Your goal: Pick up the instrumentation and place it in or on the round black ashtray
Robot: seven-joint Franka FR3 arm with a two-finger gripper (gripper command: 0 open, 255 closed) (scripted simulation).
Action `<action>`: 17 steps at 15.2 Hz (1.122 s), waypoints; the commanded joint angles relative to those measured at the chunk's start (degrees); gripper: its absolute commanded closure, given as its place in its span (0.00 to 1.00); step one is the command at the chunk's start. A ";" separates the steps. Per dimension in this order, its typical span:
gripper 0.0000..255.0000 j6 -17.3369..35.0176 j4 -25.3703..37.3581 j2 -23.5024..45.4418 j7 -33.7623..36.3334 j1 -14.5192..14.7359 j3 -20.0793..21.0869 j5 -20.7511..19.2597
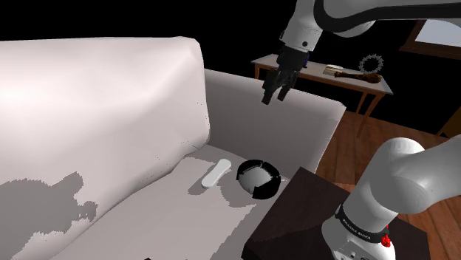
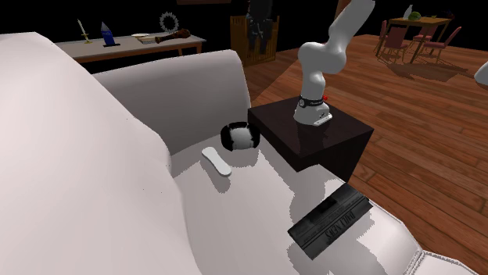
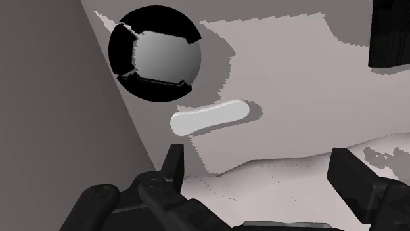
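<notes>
The instrumentation is a slim white oblong device (image 1: 215,173) lying flat on the pale sofa seat (image 1: 177,221). Right beside it, toward the stand, sits the round black ashtray (image 1: 258,177) with a grey inside. Both show again on the seat in the second exterior view, the device (image 2: 217,162) next to the ashtray (image 2: 240,136). My black gripper (image 1: 275,87) hangs open high above them, near the sofa's armrest, with nothing between its fingers. From the wrist, the device (image 3: 210,117) and ashtray (image 3: 156,55) lie far below the spread gripper (image 3: 263,172).
A tall white sofa back (image 1: 89,111) rises at the shoulder view's left. My dark stand (image 1: 295,221) abuts the seat. A flat black box (image 2: 329,219) lies on the seat further along. A side table (image 1: 325,74) with small objects stands behind the armrest.
</notes>
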 commanded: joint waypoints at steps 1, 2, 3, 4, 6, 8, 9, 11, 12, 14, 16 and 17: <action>0.00 4.24 -1.93 2.34 4.46 -0.78 2.20 0.77; 0.00 6.14 -2.57 3.67 6.59 -1.17 3.27 1.10; 0.00 8.03 -3.11 5.10 8.74 -1.57 4.34 1.38; 0.00 9.93 -3.56 6.64 10.90 -1.97 5.38 1.61; 0.00 13.69 -4.18 10.00 15.28 -2.83 7.43 1.92; 0.00 17.40 -4.43 13.72 19.74 -3.78 9.43 1.98; 0.00 19.21 -4.42 15.70 22.01 -4.29 10.41 1.89; 0.00 22.76 -4.14 19.87 26.70 -5.36 12.27 1.39; 0.00 24.48 -3.88 22.05 29.11 -5.95 13.18 0.99; 0.00 27.77 -3.11 26.59 34.12 -7.11 14.81 -0.22; 0.00 30.84 -2.03 31.32 39.43 -8.23 16.17 -2.02; 0.00 32.28 -1.38 33.75 42.20 -8.75 16.73 -3.14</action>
